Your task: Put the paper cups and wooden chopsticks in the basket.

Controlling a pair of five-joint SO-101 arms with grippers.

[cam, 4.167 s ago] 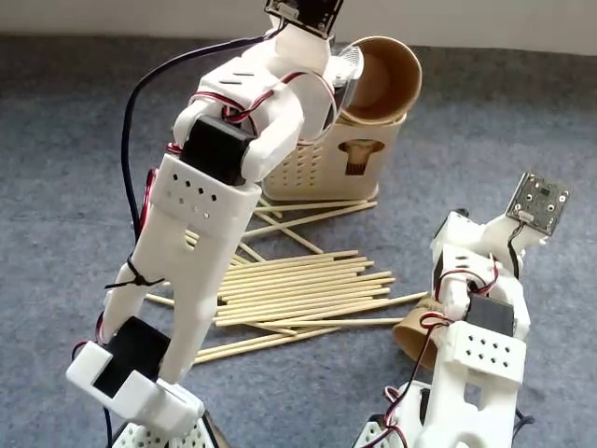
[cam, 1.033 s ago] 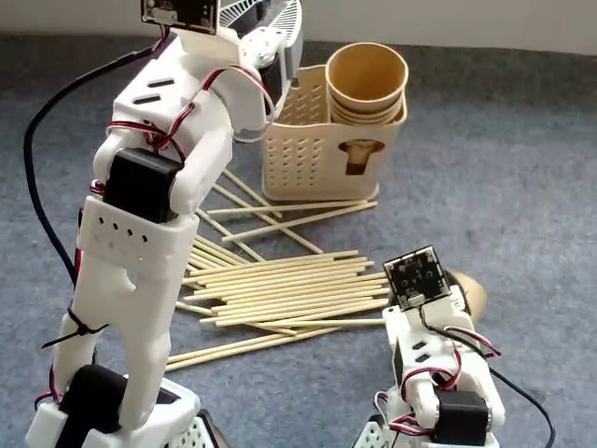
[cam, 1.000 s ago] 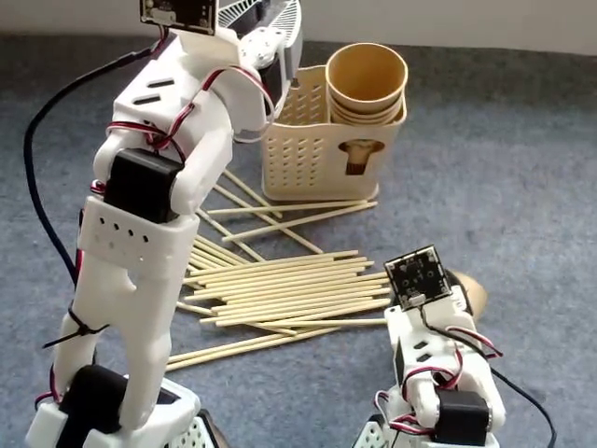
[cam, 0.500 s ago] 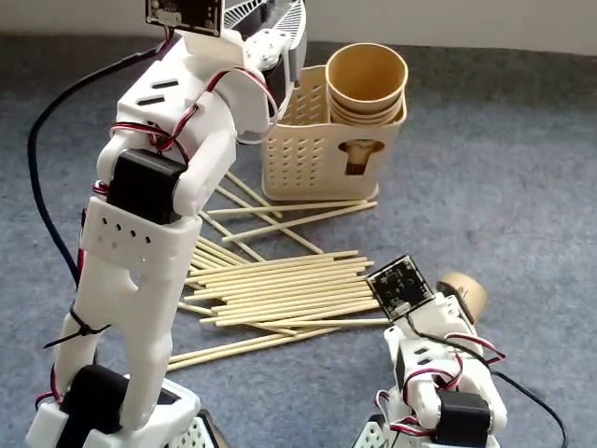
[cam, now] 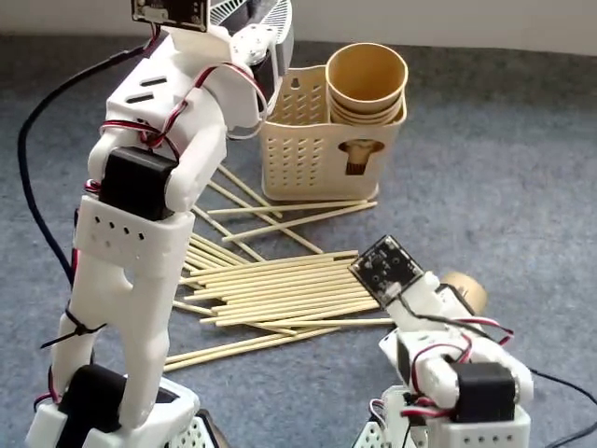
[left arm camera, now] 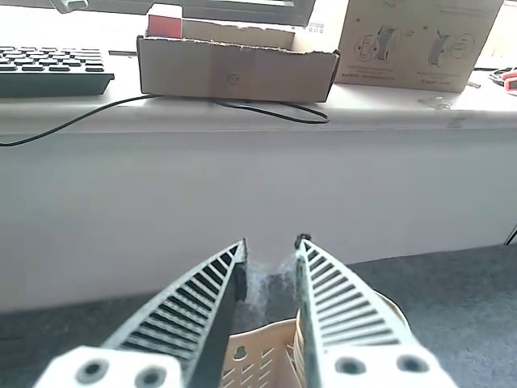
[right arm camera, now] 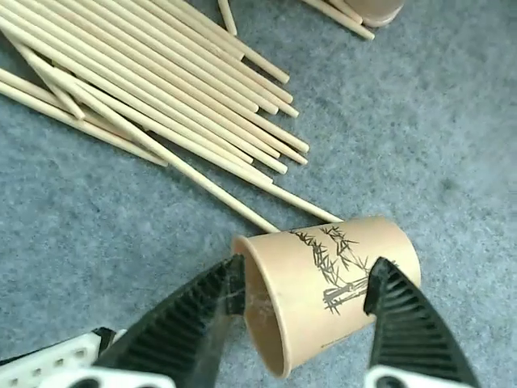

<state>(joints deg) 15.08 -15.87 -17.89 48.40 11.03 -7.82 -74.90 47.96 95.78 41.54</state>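
View from above and both wrist views. The basket [cam: 322, 140] stands upright near the far edge of the grey carpet [cam: 522, 187], about midway along that edge. One of its compartments holds a nested stack of paper cups [cam: 367, 84], mouths up, with the top cup rising above the rim. The wooden chopsticks [cam: 280, 289] lie loose on the middle of the carpet in a roughly parallel bundle, and a few stray sticks fan out toward the foot of the basket.

One more paper cup [right arm camera: 331, 283] lies on its side on the carpet, toward the near right corner, just beside the tips of the bundle [right arm camera: 161, 89]; one long stick runs up to its wall.

The left gripper [left arm camera: 271, 241] hangs high over the far side of the basket, released, its two ribbed fingers [left arm camera: 202, 299] parted and holding nothing. Behind it runs a white ledge [left arm camera: 258, 113] carrying cardboard boxes [left arm camera: 234, 69] and a keyboard [left arm camera: 52, 69].

The right gripper [right arm camera: 307, 271] is low over the fallen cup, spread wide, with one dark finger [right arm camera: 186, 319] at the cup's mouth and the other over its wall toward the base. Whether either finger touches the cup cannot be told.
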